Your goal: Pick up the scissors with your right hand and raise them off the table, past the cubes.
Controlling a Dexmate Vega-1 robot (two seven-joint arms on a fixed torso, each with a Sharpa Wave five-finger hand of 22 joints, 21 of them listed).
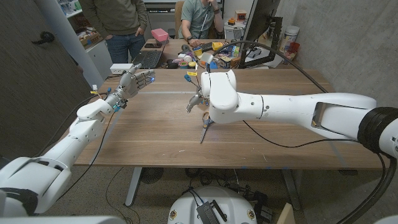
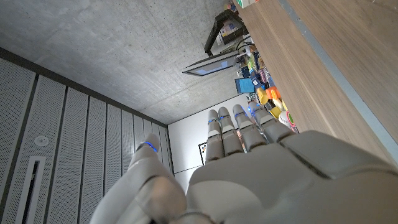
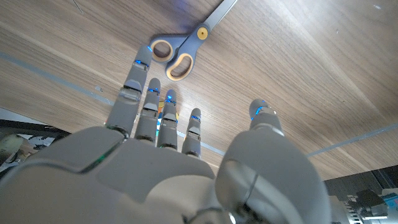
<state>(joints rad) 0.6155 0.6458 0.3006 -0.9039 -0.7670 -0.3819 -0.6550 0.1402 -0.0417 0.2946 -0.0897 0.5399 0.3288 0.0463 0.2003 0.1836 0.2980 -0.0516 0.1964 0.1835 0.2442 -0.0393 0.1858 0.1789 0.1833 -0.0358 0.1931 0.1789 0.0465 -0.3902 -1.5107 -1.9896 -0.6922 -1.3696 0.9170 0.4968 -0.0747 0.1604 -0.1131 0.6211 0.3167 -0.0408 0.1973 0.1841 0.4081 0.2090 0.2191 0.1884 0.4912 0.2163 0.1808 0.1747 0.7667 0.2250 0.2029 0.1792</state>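
Observation:
The scissors lie on the wooden table near its middle, blades pointing toward the front edge. In the right wrist view the scissors show grey handles with tan-lined loops. My right hand hovers just above and behind the handles with its fingers spread, holding nothing. The fingertips of the right hand are close to the loops, apart from them. My left hand is raised over the table's far left, fingers apart and empty. Small coloured cubes sit along the table's far edge.
A keyboard, a pink box and a monitor crowd the far side. One person stands and another sits behind the table. The left hand faces the coloured cubes.

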